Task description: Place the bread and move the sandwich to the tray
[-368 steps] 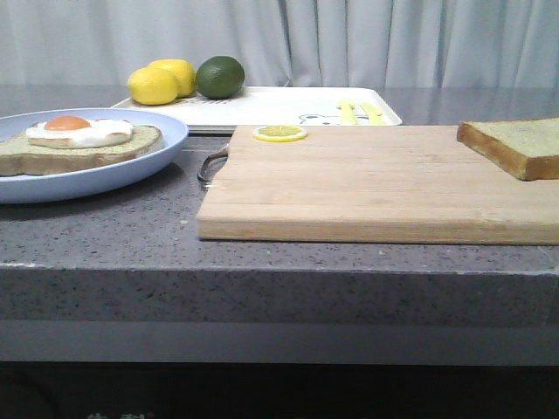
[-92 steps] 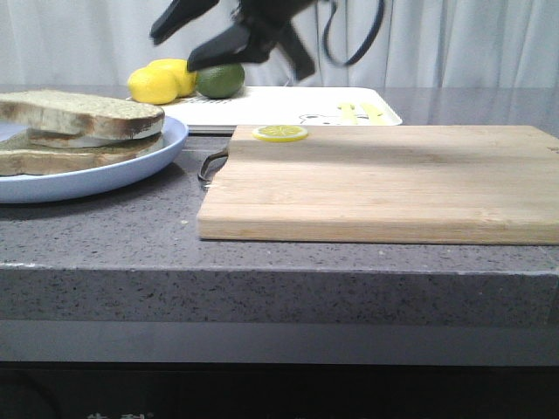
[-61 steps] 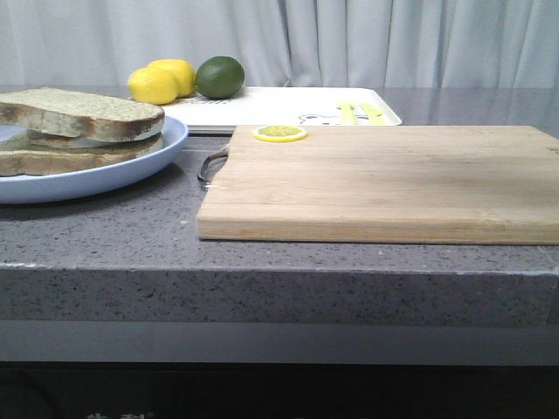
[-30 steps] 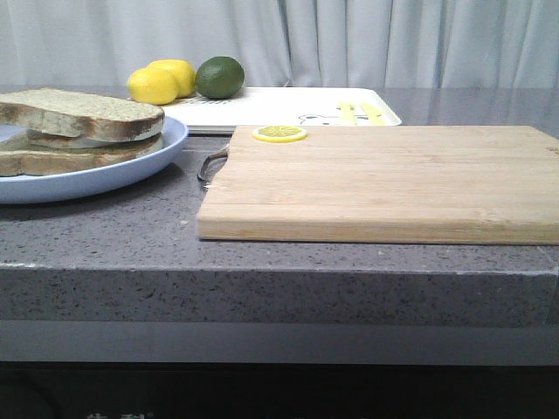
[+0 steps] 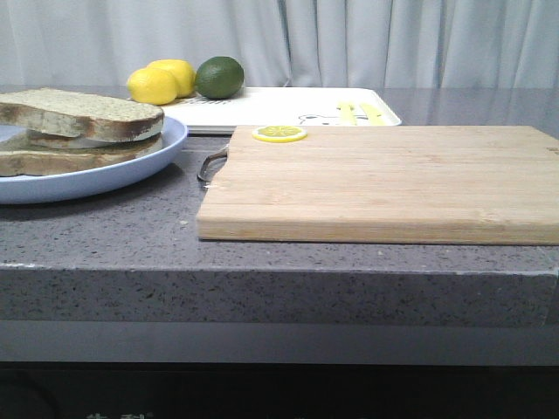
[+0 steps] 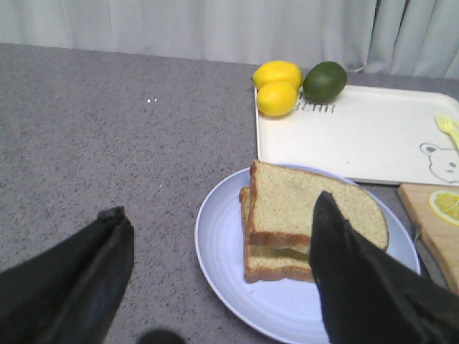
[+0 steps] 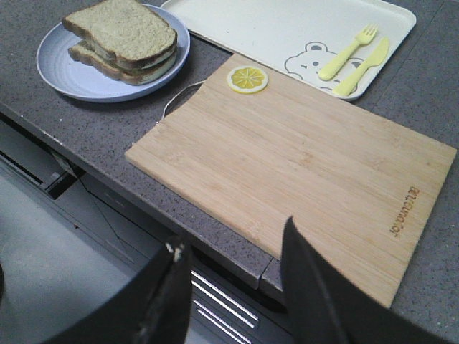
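- Although nothing was gripped, stood wide apart at the left gripper [image 6: 215,276], hovering above and just short of the sandwich [image 6: 301,226], one finger [image 6: 358,279] crossing its near edge in the wrist view.
- Lay stacked on the light blue plate [image 6: 222,279]: the bread [image 5: 83,112] on top, slightly skewed, a pale layer (probably the egg) just showing between the slices.
- Looked soft and crushable, light, loosely stacked; judged likely to shear or shed the top slice if pinched hard or tilted.
- Seemed safer to grasp the plate's rim on the side nearest the left gripper: stiff, thin, though smooth and perhaps slippery; level carry needed.
- Sat beyond the plate from that gripper, the tray [image 6: 358,136], with two lemons [image 6: 276,86] and a lime [image 6: 324,80] at its far corner and a bare stretch nearest the plate.
- Hung open and empty too, the right gripper [image 7: 233,283], off the near edge of the cutting board [image 7: 301,165], well apart from the sandwich; lemon slice [image 7: 247,78] at the board's far corner.
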Motion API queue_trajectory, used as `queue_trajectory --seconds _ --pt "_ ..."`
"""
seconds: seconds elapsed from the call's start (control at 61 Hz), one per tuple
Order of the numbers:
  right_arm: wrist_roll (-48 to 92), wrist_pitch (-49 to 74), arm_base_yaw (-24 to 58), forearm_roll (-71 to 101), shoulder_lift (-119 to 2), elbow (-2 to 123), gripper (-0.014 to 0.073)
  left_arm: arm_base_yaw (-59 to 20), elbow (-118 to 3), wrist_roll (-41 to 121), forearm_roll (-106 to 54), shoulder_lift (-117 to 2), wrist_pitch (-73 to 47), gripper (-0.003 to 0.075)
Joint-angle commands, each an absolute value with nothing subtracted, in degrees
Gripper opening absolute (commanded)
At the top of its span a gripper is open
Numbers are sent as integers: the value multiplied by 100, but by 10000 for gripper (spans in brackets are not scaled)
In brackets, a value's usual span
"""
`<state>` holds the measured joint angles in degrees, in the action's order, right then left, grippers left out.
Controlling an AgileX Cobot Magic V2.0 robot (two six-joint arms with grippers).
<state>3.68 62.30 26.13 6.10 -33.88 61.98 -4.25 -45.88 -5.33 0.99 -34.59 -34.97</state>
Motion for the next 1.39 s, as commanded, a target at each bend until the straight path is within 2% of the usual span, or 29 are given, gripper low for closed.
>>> queue_trajectory --seconds 0.0,0.295,0.558,0.837,1.033,1.378 --pt "380 5658 2581 618 -3187 6080 330 -483 -4751 -509 322 -3655 -3542 511" --pt "380 5581 2581 618 -2945 5846 330 -460 -5664 -509 712 -5108 -5326 511" --pt "380 5656 2581 618 -2945 5846 330 13 -6828 -496 660 -6639 -6029 510" --pt "380 5660 2581 618 -2945 5846 330 866 -7792 679 -1172 -8101 -6268 510" --pt "380 5660 2581 618 -2945 5846 330 1032 -8060 1129 -2094 -8852 -6389 510" --pt "380 5660 2581 618 -2945 5846 330 1032 -8089 1249 -2461 -9526 -6381 366"
